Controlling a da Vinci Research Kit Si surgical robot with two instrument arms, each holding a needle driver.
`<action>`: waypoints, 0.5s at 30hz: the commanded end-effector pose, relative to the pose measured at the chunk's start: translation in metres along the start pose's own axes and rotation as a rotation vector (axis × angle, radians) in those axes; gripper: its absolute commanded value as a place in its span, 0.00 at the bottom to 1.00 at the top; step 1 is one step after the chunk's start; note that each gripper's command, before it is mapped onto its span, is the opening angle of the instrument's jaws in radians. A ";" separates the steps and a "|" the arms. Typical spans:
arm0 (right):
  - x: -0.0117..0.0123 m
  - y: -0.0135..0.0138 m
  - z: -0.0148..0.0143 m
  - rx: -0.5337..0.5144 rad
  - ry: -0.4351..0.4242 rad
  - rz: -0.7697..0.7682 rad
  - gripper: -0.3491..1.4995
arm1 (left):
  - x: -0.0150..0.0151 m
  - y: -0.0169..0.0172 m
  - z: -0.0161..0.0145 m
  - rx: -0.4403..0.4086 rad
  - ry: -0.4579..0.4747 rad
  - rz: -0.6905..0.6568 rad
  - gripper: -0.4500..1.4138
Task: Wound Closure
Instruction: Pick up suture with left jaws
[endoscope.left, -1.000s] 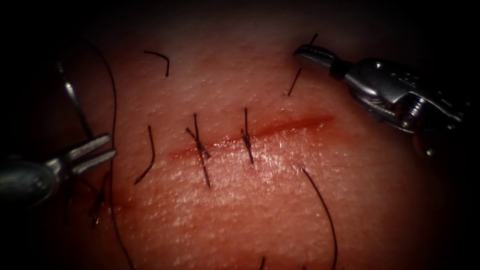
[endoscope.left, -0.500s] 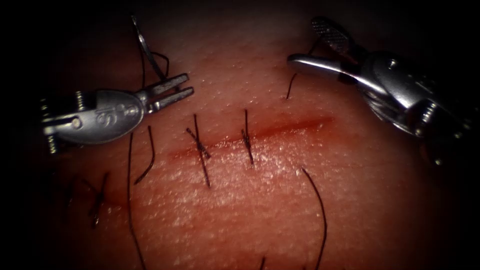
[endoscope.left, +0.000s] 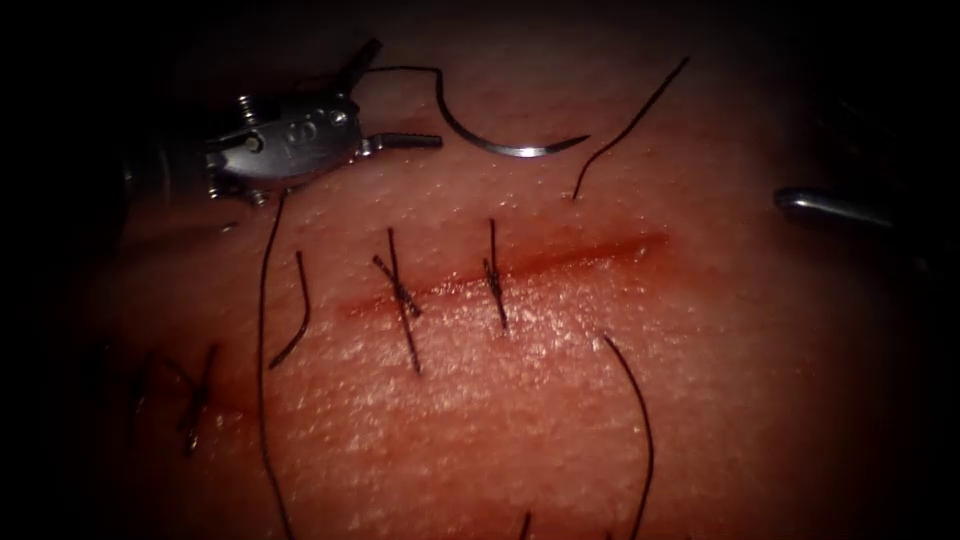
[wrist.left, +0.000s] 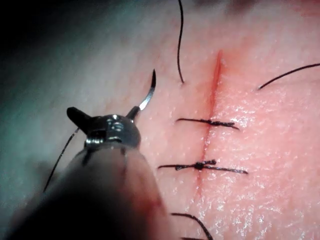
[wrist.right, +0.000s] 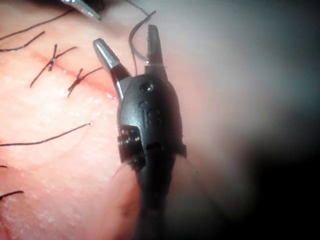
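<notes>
Left end effector (endoscope.left: 402, 95) is released, jaws spread, gripping nothing. Just past them the thin curved steel needle (endoscope.left: 500, 150) lies free of the pink pork tissue (endoscope.left: 600, 400), beyond the red cut (endoscope.left: 580, 250), trailing black thread (endoscope.left: 265, 330). I judge it light, stiff and slick, best gripped mid-curve. My wrist lies low, pointing right. Right end effector (wrist.right: 125, 36) stands spread and empty.

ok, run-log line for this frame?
left gripper: open, holds nothing | right gripper: open, holds nothing | needle: loose on tissue above cut, not in tissue | thread: trails from needle
</notes>
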 end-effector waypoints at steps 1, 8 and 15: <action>-0.0003 0.0004 0.0007 -0.006 -0.003 -0.056 0.99 | 0.0002 0.0000 0.0005 -0.010 0.016 -0.008 0.84; -0.0001 -0.0004 0.0004 0.006 -0.066 -0.184 0.99 | 0.0008 0.0014 -0.0025 -0.153 0.149 -0.041 0.87; -0.0001 -0.0004 -0.0006 0.046 -0.109 -0.254 0.99 | -0.0002 0.0068 -0.0072 -0.365 0.381 0.066 0.45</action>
